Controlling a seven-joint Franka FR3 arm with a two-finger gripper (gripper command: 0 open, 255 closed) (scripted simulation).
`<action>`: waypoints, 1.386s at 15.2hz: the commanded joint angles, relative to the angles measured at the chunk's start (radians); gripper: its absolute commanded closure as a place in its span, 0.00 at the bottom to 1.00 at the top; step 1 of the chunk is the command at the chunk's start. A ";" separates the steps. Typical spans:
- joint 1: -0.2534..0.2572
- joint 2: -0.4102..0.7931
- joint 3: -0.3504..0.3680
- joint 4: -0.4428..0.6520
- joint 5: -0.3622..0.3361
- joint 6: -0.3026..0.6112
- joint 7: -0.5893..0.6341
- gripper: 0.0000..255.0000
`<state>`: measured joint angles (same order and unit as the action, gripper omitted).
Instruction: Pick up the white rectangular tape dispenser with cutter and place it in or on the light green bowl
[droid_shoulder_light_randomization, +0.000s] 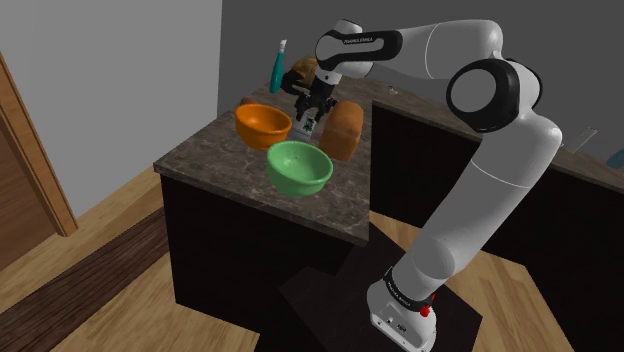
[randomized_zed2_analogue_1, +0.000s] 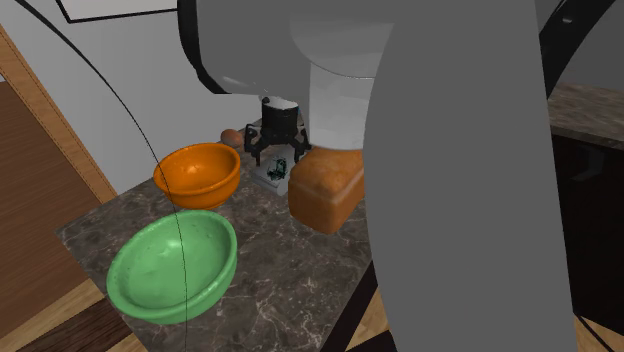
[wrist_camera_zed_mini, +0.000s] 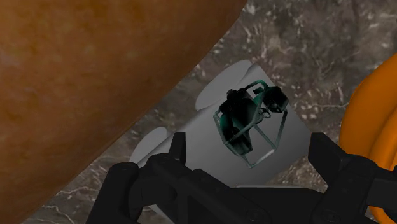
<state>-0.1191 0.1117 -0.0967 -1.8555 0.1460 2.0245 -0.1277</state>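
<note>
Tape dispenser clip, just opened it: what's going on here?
The arm's gripper hangs low over the white tape dispenser. The dispenser lies on the dark stone counter between an orange bowl and a brown loaf. The fingers stand open on either side of the dispenser, and it is not yet lifted. The green bowl sits empty on the same counter, nearer the arm's stand.

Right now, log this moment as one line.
phase: pre-grasp | tool: open, astride dispenser | dispenser: on counter, beside loaf | green bowl: empty
</note>
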 joint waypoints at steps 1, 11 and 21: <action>0.000 0.000 0.000 -0.001 0.000 0.001 0.000 0.00; 0.000 0.001 0.000 0.000 0.000 0.001 0.000 1.00; -0.001 -0.016 -0.001 0.073 -0.007 -0.088 0.012 1.00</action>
<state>-0.1196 0.0989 -0.0977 -1.7918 0.1401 1.9488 -0.1171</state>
